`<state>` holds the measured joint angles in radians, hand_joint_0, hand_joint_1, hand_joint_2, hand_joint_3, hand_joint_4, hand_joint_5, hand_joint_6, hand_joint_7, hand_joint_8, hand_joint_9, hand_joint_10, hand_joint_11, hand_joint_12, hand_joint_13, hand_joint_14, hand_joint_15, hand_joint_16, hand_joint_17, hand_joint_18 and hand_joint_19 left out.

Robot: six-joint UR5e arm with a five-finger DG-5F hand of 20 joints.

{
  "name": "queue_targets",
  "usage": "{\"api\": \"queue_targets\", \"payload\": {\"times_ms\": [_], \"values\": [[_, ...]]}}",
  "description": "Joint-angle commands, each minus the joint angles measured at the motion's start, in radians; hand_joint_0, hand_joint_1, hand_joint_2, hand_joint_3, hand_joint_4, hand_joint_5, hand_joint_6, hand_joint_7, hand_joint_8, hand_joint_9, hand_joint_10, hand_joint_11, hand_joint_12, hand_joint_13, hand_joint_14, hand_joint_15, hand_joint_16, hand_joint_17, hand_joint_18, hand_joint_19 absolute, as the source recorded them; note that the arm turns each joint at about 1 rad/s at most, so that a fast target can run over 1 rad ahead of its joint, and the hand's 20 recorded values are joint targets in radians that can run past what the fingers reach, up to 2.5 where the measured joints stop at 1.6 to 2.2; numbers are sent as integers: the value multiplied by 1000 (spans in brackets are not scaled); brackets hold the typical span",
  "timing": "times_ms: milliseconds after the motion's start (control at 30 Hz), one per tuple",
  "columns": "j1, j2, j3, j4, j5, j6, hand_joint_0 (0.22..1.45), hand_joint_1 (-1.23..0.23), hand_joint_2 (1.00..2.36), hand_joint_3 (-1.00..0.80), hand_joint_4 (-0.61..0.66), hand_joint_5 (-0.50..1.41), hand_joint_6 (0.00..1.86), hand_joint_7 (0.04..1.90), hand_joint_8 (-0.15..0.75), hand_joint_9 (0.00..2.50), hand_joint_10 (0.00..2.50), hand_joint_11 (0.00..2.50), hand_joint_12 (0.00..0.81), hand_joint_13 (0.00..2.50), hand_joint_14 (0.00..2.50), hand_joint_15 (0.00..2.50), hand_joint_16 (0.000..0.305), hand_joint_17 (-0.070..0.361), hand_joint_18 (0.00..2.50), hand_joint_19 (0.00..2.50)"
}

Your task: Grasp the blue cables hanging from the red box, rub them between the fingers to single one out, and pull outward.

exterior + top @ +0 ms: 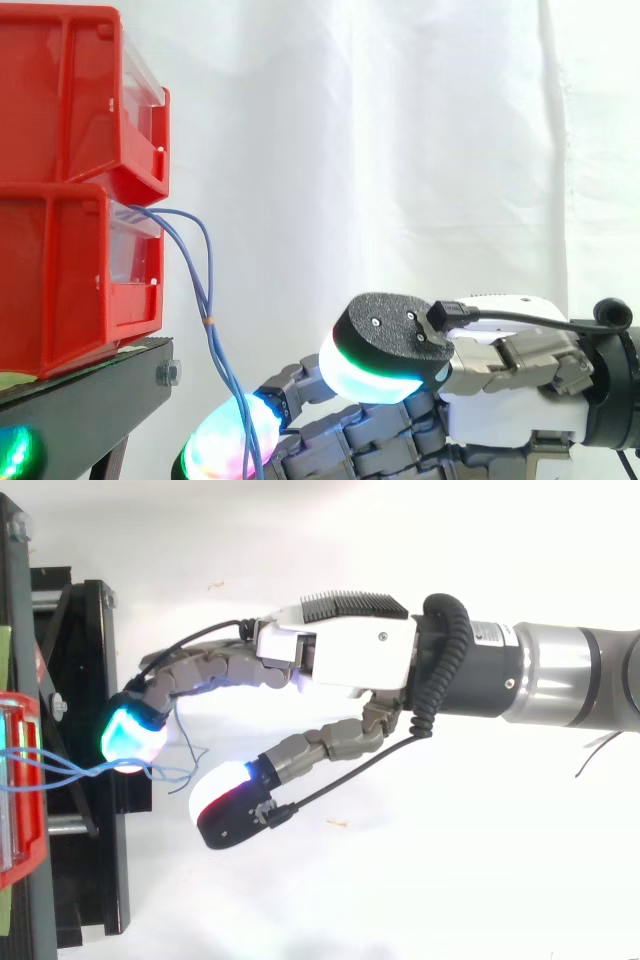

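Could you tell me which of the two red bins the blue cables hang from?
The lower red bin, on the black stand; the blue cables leave its front opening, beneath the upper bin.

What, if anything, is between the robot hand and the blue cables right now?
Nothing visible. The blue cables hang freely from the lower red bin and pass right beside a glowing fingertip of the robot hand, in the gap between it and the thumb pad. The outward pull path looks clear too.
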<state>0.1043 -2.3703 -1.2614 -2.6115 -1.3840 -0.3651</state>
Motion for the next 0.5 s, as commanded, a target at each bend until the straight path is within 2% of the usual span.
{"api": "queue_targets", "payload": {"times_ms": [0,267,300,467], "values": [[3,0,11,1,-3,2,526,-628,1000,-500,334,-177,502,709,321,455,2,77,382,228,3,100,55,123,232,149],[5,0,43,-42,-15,14,541,-628,1000,-500,372,-146,502,838,318,464,2,96,378,242,3,103,53,119,259,153],[5,0,66,-68,-24,14,541,-629,1000,-500,376,-143,502,847,318,466,2,97,378,245,3,104,53,119,261,153],[5,0,106,-113,-36,9,548,-633,1000,-500,385,-134,502,894,319,475,2,95,375,251,3,98,52,117,269,151]]}}
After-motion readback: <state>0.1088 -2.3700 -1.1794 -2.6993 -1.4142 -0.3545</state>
